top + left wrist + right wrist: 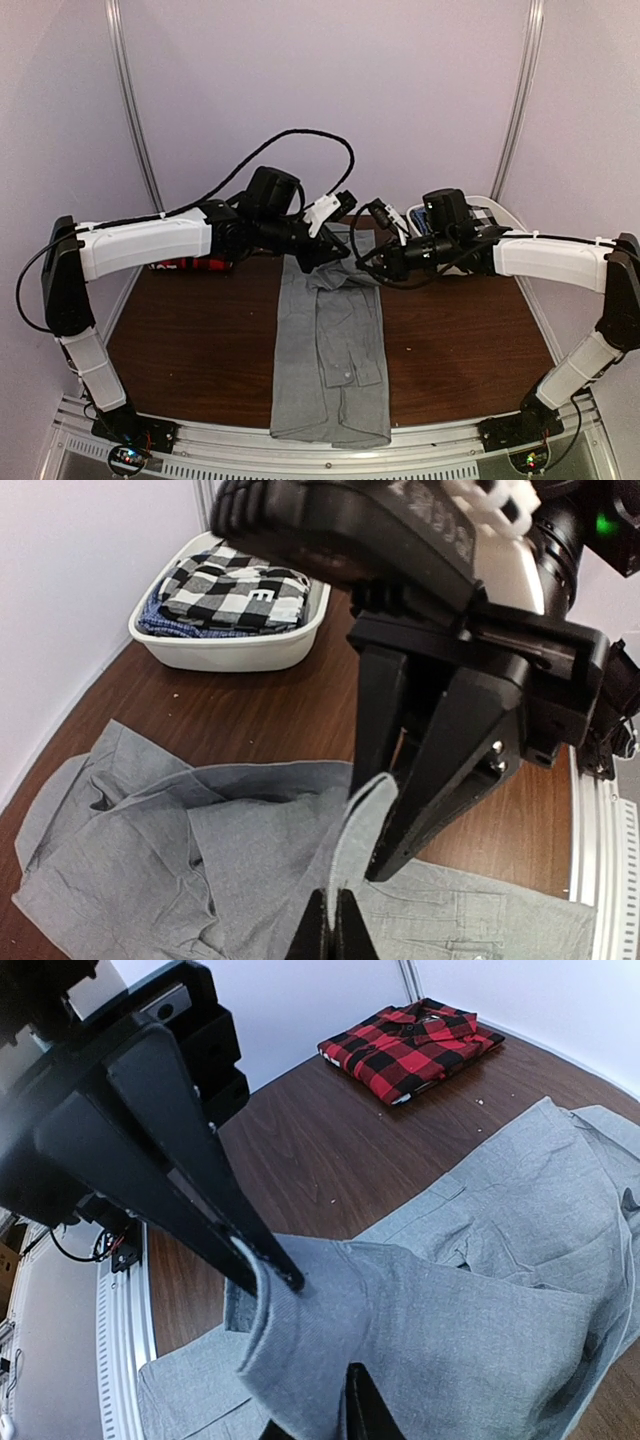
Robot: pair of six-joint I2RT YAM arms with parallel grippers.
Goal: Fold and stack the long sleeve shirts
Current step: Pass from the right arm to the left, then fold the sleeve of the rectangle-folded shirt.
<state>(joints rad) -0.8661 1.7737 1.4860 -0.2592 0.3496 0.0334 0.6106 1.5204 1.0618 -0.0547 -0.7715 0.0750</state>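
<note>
Grey shirt (330, 350) runs as a long folded strip down the middle of the brown wooden table (460, 340), its far end bunched at 12 o'clock. There the left gripper (330, 932) has its jaws pinched tight on a raised fold of that cloth. The right gripper (372, 825) eases off the same fold just beside it, jaws slightly open around the fabric. The red-and-black plaid shirt (410, 1045) lies folded at 10 o'clock, well apart. A white tub (230, 655) of checked cloth sits at 2 o'clock. Pale walls (400, 90) enclose the table.
</note>
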